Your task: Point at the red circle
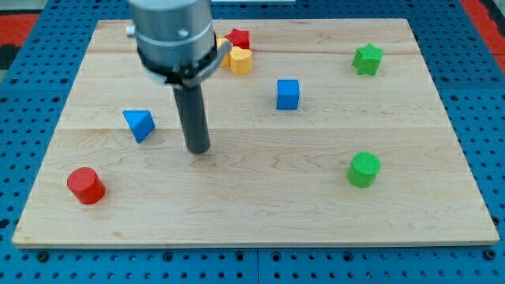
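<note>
The red circle [85,185] is a short red cylinder near the board's lower left corner. My tip [198,150] rests on the board left of centre, well to the right of and a little above the red circle, not touching it. The blue triangle [140,124] lies just left of the tip, between it and the board's left edge.
A blue cube [288,94] sits right of centre. A yellow block [240,60] and a red star [237,39] sit at the top, partly behind the arm. A green star [367,58] is at the top right, a green cylinder [364,169] at the lower right. The wooden board [260,213] lies on a blue perforated table.
</note>
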Controlling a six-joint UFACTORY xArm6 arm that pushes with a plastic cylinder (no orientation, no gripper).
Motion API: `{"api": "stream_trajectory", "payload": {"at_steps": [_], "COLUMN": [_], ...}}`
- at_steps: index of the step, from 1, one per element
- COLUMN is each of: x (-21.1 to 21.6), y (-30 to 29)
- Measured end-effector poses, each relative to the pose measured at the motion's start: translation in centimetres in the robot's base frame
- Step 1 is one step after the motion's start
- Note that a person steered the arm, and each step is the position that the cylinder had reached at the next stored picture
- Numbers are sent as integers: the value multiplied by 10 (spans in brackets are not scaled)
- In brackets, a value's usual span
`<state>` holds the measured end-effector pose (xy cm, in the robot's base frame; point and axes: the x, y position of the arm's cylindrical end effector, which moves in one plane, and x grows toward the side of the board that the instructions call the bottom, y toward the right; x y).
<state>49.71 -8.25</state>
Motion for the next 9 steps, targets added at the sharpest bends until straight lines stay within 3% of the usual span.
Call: {"api": "stream_trajectory", "payload": {"at_steps": [1, 6, 9], "x": [41, 74, 66], "y": [-2, -4, -113]}}
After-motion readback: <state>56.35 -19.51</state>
